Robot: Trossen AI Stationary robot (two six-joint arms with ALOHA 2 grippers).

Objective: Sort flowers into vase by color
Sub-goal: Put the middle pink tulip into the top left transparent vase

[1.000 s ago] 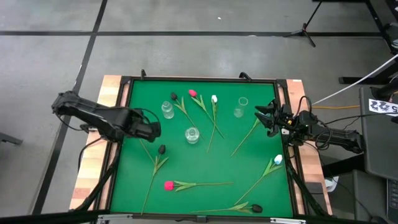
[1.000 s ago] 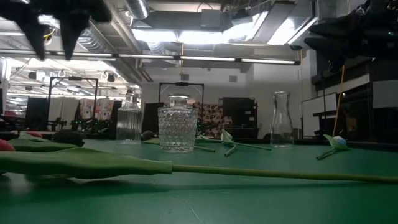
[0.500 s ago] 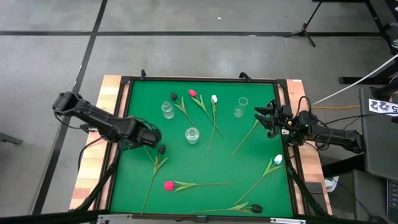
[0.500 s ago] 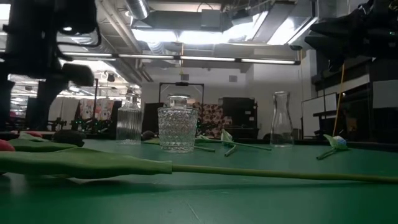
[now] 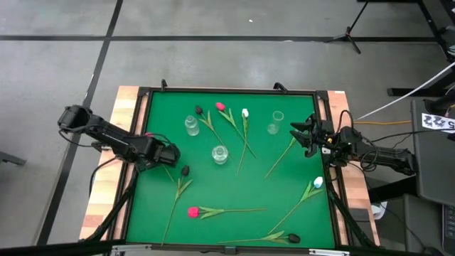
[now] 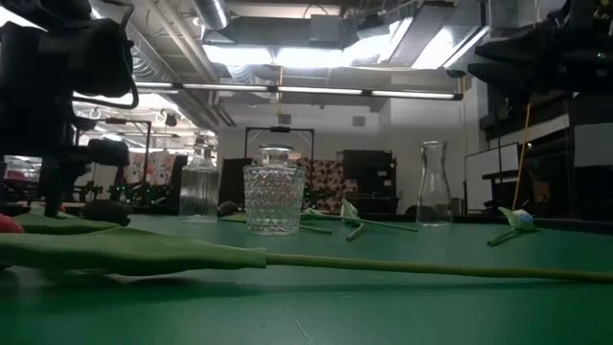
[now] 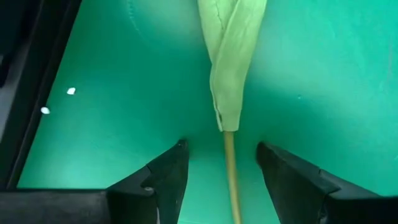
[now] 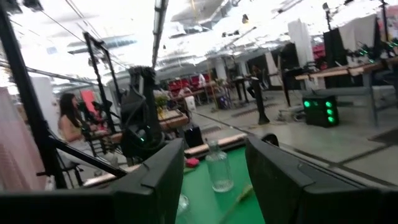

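Sorting is not yet begun: 3 vases (image 5: 219, 153) are seen empty, all flowers (image 5: 227, 210) lie on the table (image 5: 234, 185). Left gripper (image 7: 221, 163) is spread around a stem (image 7: 231, 174), nothing grasped; right gripper (image 8: 212, 163) is spread, empty.

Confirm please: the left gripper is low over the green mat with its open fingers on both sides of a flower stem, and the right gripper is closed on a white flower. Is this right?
Not fully. The right gripper holds nothing: the high view shows it open, near the right edge of the green mat, apart from the flowers. The left gripper does straddle a flower stem with open fingers, as its wrist view shows.
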